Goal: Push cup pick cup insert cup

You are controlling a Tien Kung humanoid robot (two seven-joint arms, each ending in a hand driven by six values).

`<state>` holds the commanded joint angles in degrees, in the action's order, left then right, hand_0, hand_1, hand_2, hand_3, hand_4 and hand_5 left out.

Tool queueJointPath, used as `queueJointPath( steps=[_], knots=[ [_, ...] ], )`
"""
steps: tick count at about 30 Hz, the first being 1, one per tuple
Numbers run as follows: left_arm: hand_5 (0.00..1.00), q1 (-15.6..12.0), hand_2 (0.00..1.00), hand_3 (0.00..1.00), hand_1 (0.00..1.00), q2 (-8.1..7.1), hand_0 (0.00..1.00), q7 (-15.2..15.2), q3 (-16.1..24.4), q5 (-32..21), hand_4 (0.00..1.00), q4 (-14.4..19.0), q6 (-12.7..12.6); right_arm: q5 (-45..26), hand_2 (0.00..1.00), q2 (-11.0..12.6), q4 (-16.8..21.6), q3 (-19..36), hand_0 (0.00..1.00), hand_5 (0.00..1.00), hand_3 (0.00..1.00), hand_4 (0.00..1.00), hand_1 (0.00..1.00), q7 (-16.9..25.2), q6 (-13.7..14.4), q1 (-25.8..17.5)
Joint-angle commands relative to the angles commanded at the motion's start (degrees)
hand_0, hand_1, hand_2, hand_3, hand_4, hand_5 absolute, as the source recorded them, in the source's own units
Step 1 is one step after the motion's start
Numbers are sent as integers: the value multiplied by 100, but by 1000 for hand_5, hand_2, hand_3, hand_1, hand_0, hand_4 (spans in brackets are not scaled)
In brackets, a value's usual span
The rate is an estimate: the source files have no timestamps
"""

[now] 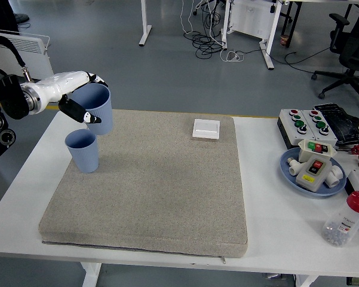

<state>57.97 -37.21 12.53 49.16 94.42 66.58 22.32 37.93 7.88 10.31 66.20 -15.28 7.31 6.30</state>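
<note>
My left hand [82, 95] is shut on a light blue cup [99, 109] and holds it in the air, upright, above the far left of the grey mat [149, 191]. A second light blue cup [83, 150] stands upright on the mat's left side, just below and slightly left of the held cup. The two cups are apart. My right arm is not in view.
A white switch plate [206, 128] lies at the mat's far edge. At the right stand a button box [304, 122], a blue plate [287, 165] with a switch box and white fittings, and a clear bottle with a red cap [348, 220].
</note>
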Motion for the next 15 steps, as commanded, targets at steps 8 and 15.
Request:
queueJointPath(
  steps=[8,15],
  knots=[
    [14,158,489,451,496,124,477,-77,-186,-22,527,-540,18,-4,644,0,0,-7,723,466,574,120,647,3,0,-13],
    [2,202,499,460,504,189,490,-145,-291,-103,520,-944,2,-15,644,6,0,-23,723,465,574,121,648,3,0,-16]
  ],
)
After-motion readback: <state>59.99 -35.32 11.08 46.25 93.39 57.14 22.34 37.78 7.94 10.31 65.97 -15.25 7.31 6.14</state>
